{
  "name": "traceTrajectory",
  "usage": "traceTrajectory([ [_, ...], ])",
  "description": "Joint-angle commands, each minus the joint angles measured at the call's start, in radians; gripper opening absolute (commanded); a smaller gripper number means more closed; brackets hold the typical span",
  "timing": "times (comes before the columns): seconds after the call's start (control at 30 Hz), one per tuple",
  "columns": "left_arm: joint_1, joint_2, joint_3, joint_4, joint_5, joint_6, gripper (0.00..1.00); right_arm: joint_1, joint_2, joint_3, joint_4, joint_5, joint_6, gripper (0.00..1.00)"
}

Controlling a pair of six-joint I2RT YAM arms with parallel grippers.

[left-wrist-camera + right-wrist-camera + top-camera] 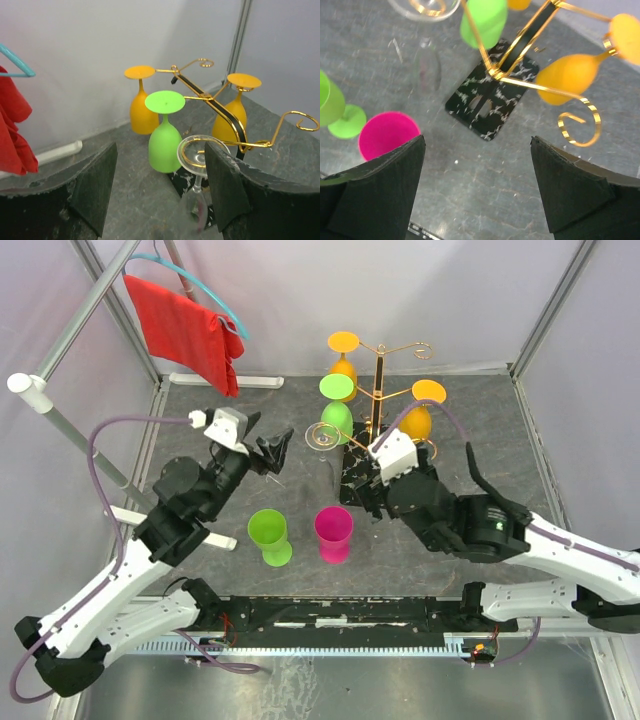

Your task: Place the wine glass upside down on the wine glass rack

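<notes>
The gold wire rack (380,380) stands on its black marble base (352,480) at mid-table. Two orange glasses (420,415) and a green glass (337,410) hang upside down on its arms. A clear wine glass (202,175) hangs upside down with its foot in a spiral arm; it also shows in the top view (323,440) and the right wrist view (426,67). My left gripper (270,452) is open and empty just left of the clear glass, whose bowl is near the right finger (227,190). My right gripper (362,485) is open and empty above the base (492,102).
A green glass (268,535) and a pink glass (333,533) stand upright near the front, also seen in the right wrist view as pink (387,135) and green (330,107). A red cloth (185,330) hangs on a hanger at the back left.
</notes>
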Motion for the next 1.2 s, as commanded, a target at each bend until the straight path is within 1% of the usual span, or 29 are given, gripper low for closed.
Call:
traceTrajectory([
  [0.0,-0.002,0.067,0.195,-0.362,-0.074,-0.144,0.77,0.005,0.010,-0.067,-0.017,-0.135,0.122,0.93],
  [0.17,-0.002,0.091,0.312,-0.497,-0.084,-0.232,0.77,0.005,0.007,-0.172,0.060,-0.223,0.200,0.92],
  [0.3,-0.001,0.111,0.373,-0.586,-0.095,-0.253,0.77,0.005,0.023,-0.214,0.107,-0.292,0.221,0.91],
  [0.4,-0.001,0.133,0.393,-0.641,-0.056,-0.253,0.77,0.005,0.043,-0.214,0.106,-0.303,0.232,0.91],
  [0.5,-0.001,0.159,0.408,-0.753,-0.018,-0.269,0.76,0.005,0.039,-0.210,0.099,-0.291,0.244,0.90],
  [0.67,-0.001,0.169,0.372,-0.972,-0.063,-0.334,0.75,0.005,0.022,-0.185,0.049,-0.259,0.263,0.91],
  [0.83,-0.001,0.128,0.354,-1.168,-0.103,-0.425,0.76,0.005,0.044,-0.149,-0.009,-0.247,0.267,0.91],
  [1.0,-0.001,0.098,0.334,-1.283,-0.100,-0.496,0.75,0.004,0.048,-0.151,-0.004,-0.250,0.272,0.91],
  [1.1,-0.001,0.118,0.303,-1.342,-0.105,-0.508,0.75,0.005,0.041,-0.156,-0.002,-0.252,0.273,0.91],
  [1.17,0.000,0.137,0.266,-1.351,-0.095,-0.507,0.74,0.005,0.033,-0.161,0.000,-0.250,0.275,0.91],
])
